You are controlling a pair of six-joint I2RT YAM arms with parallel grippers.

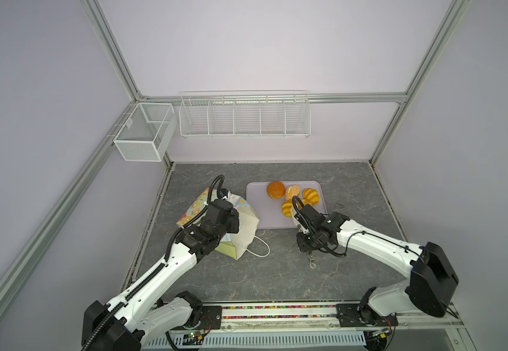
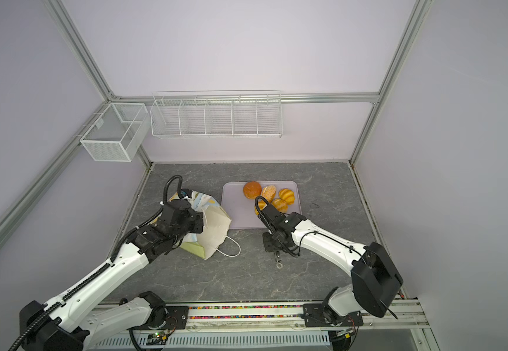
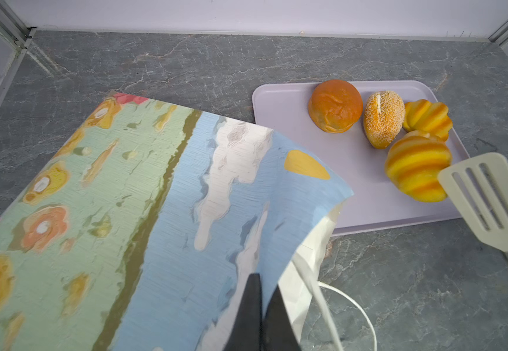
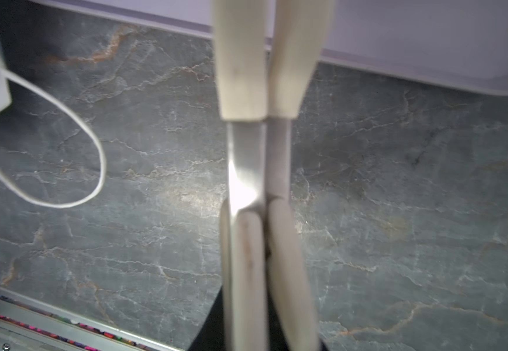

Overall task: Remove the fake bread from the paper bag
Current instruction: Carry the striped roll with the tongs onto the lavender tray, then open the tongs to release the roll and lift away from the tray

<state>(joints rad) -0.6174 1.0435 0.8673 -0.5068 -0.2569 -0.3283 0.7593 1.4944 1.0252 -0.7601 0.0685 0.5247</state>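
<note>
The paper bag point(image 3: 155, 212) lies tipped over on the grey table, left of the tray, its white-lined mouth point(image 1: 248, 225) turned toward the tray. My left gripper point(image 3: 264, 282) is shut on the blue printed edge at that mouth. Fake bread sits on the lavender tray point(image 3: 292, 121): a round brown bun point(image 3: 335, 105), a seeded roll point(image 3: 384, 118) and striped rolls point(image 3: 416, 167). My right gripper point(image 1: 299, 226) is shut on cream tongs point(image 4: 246, 91), whose arms are pressed together. Their slotted head point(image 3: 483, 197) hangs beside the nearest striped roll. The bag's inside is partly hidden.
A white cord handle point(image 1: 261, 249) loops over the table between bag and right arm. The tongs' metal tail ring point(image 1: 312, 265) points toward the front. A wire rack point(image 1: 245, 117) and a mesh box point(image 1: 143, 136) hang on the walls. A rail point(image 1: 277, 313) runs along the front edge.
</note>
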